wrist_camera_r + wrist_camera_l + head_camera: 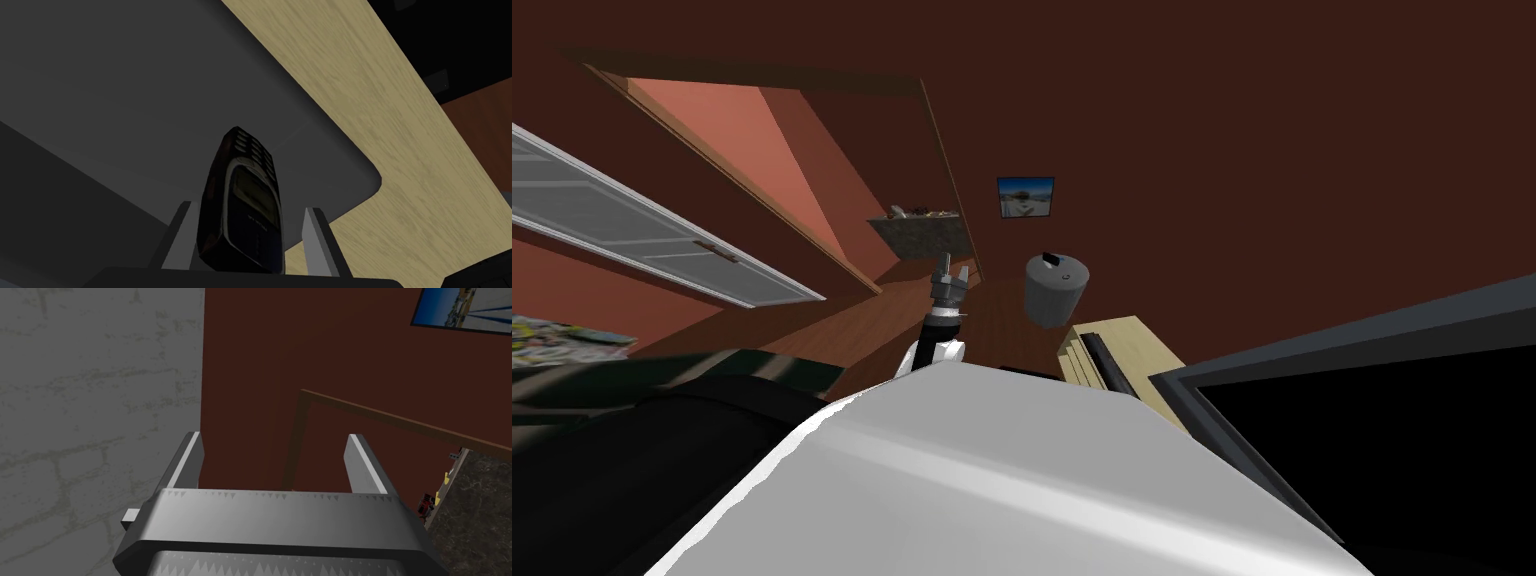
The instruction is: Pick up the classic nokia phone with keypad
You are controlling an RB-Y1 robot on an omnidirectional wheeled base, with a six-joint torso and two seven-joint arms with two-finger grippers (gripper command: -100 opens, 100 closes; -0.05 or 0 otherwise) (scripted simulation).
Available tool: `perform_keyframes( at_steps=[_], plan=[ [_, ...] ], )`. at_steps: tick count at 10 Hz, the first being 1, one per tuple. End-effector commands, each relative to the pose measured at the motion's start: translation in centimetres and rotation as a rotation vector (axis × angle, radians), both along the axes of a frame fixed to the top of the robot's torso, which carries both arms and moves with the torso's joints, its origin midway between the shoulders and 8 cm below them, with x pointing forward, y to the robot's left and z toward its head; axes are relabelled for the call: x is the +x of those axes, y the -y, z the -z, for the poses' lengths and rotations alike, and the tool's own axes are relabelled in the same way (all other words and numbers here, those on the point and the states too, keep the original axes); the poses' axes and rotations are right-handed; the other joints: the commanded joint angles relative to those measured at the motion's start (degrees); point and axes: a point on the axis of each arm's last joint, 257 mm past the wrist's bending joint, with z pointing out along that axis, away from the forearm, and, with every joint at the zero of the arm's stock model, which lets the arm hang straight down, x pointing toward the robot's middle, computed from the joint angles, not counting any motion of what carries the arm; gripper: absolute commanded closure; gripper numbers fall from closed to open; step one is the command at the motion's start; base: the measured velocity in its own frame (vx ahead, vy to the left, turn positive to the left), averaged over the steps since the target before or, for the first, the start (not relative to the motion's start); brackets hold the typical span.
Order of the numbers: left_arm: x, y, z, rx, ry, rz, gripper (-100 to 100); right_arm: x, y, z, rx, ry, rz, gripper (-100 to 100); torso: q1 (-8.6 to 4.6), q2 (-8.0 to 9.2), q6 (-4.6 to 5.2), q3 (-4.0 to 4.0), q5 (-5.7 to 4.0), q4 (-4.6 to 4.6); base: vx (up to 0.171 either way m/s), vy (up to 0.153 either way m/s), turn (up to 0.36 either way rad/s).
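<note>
Dark red wall [1262, 150] w/ a small framed picture [1025, 197] on it; below that a grey round bin [1052, 295] w/ a small black item [1051, 259] on its lid, just beside a light wood table [1137, 350]. A dark grey slab [150, 100] w/ a rounded corner lies on the wood top, and a big black screen [1392, 450] in a dark grey frame is at the right. To the left: white panelled door [662, 235], wood floor [842, 330], magazine [562, 335], a stone-look counter [917, 235] w/ small bits on top, and a grey brick wall [90, 413].

No readable text; faint mark on phone [242, 210] illegible.
</note>
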Motion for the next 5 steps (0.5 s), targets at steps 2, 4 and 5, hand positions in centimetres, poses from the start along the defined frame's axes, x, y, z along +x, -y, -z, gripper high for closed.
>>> perform_keyframes(
  at_steps=[2, 4, 5],
  plan=[
    [0.00, 0.00, 0.00, 0.000, 0.000, 0.000, 0, -0.01, 0.03, -0.02, -0.001, -0.001, -0.002, 100, 0.00, -0.08, 0.04, -0.05, -0.02, -0.01, -0.003, -0.001, 0.004],
    [0.00, 0.00, 0.00, 0.000, 0.000, 0.000, 0, 0.01, 0.02, -0.02, 0.000, 0.000, -0.002, 100, -0.02, -0.12, 0.05, -0.07, -0.02, -0.03, 0.000, 0.000, 0.000],
    [0.00, 0.00, 0.00, 0.000, 0.000, 0.000, 0, 0.02, 0.02, -0.02, 0.000, 0.000, -0.002, 0, -0.02, -0.13, 0.05, -0.08, -0.03, -0.03, 0.000, 0.000, 0.000]
  ],
)
